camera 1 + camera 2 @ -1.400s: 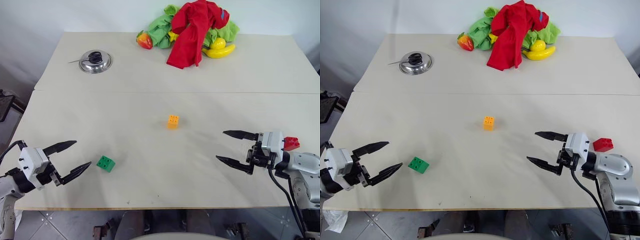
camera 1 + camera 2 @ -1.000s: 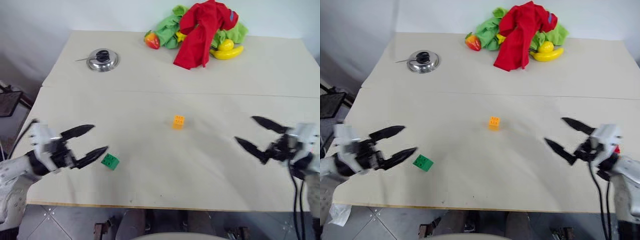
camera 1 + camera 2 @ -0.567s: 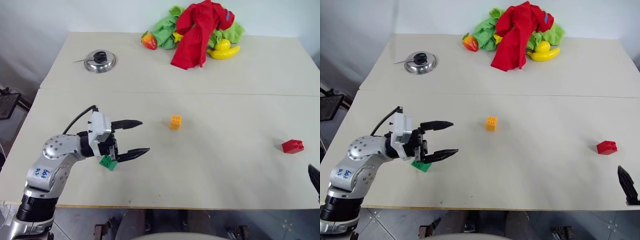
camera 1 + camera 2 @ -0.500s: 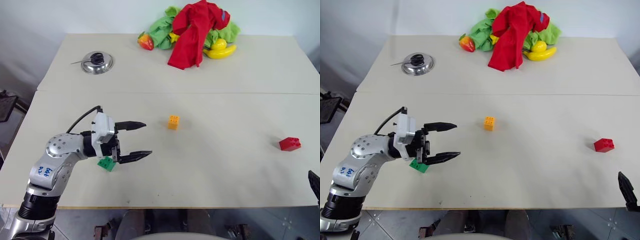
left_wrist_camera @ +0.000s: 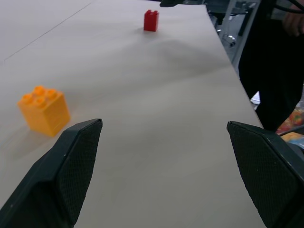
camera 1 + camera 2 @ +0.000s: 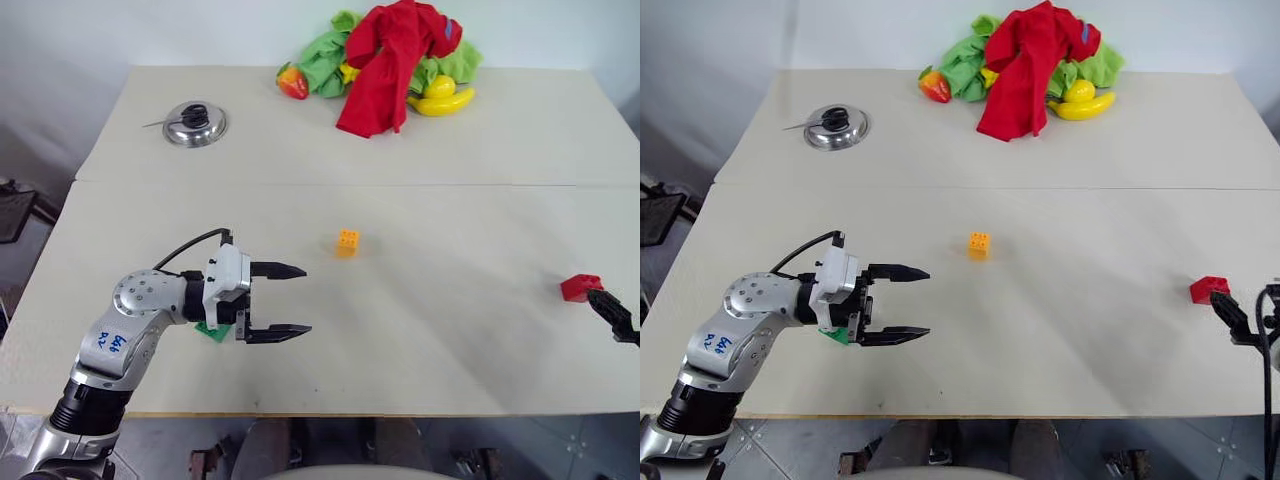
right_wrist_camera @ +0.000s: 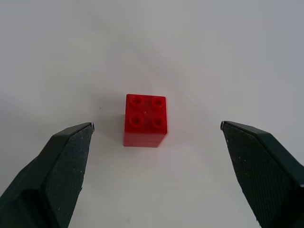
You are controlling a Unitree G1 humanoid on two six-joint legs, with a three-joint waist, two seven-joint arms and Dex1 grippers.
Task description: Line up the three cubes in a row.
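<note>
The orange cube (image 6: 348, 240) stands near the table's middle. My left gripper (image 6: 300, 299) hovers open just left of it, pointing right, with the orange cube (image 5: 43, 110) ahead of one finger. The green cube (image 6: 207, 330) peeks out from behind that gripper's body, mostly hidden. The red cube (image 6: 1207, 289) sits by the right edge. My right gripper (image 7: 156, 124) is open just short of the red cube (image 7: 145, 120), which lies ahead between its wide-spread fingers, untouched.
A metal pot lid (image 6: 193, 122) lies at the back left. A heap of red and green cloths (image 6: 395, 55) with a toy banana (image 6: 440, 100) and a toy strawberry (image 6: 292, 82) sits at the back. A seam (image 6: 450, 185) crosses the table.
My left gripper swung right, past the green cube, toward the orange one. My right gripper went out to the right edge and now points at the red cube.
</note>
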